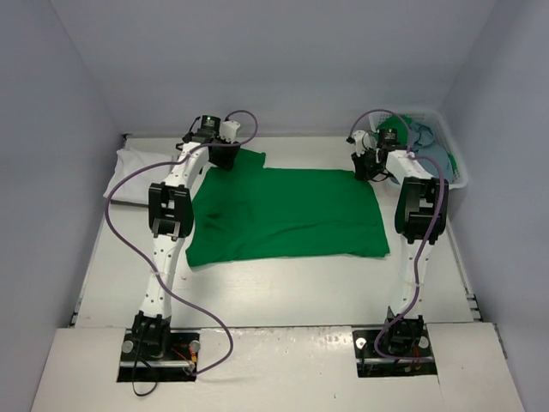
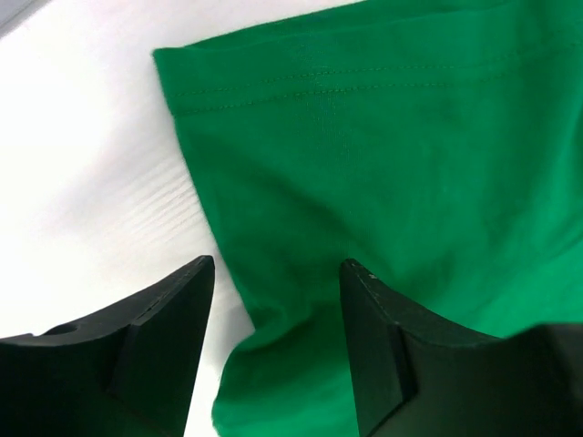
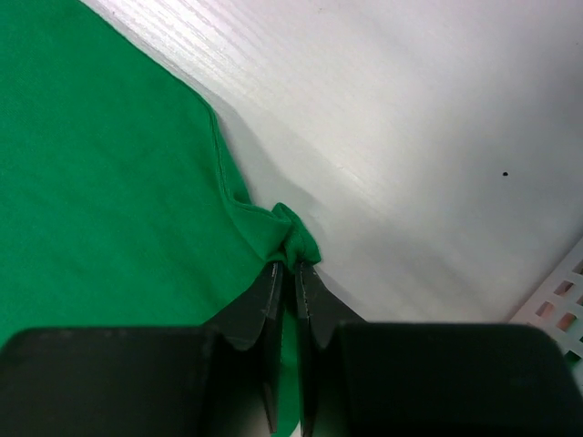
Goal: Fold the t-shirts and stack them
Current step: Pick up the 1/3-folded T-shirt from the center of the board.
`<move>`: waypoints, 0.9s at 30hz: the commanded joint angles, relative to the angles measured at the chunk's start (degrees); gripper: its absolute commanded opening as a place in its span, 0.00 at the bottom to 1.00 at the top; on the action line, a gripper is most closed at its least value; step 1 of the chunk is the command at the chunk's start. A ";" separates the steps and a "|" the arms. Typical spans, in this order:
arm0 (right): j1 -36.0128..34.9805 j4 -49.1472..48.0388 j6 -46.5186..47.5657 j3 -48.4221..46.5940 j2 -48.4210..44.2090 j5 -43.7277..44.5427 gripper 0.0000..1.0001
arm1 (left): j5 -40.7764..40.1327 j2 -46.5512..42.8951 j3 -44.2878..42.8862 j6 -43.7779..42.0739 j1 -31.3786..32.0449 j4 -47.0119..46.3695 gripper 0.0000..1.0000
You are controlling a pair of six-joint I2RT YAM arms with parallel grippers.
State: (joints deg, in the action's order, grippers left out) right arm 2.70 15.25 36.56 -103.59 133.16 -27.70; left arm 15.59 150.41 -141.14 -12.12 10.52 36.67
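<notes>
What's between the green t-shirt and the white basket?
Only bare table up to the white basket, shown in the right wrist view; the right claw is shut on the green t-shirt corner there.

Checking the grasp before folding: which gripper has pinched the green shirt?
The right gripper, shut on a corner of the green shirt; the left gripper hangs open.

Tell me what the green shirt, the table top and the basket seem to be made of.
The green shirt: matte knit cloth, probably cotton; stitched hem, bunching in the right pincer. The table top: white sheet with faint ribs and slight sheen, perhaps plastic board. The basket: white moulded plastic, slotted wall.
</notes>
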 commanded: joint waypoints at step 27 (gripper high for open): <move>-3.67 7.52 0.71 5.94 -2.12 2.48 0.00 | 0.84 0.77 -2.83 3.86 -0.86 -3.18 0.00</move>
State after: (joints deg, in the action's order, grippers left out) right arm 0.89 15.03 37.56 -100.53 131.13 -26.79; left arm 18.57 154.08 -145.40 -9.50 10.48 34.70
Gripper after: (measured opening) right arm 0.032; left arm 0.006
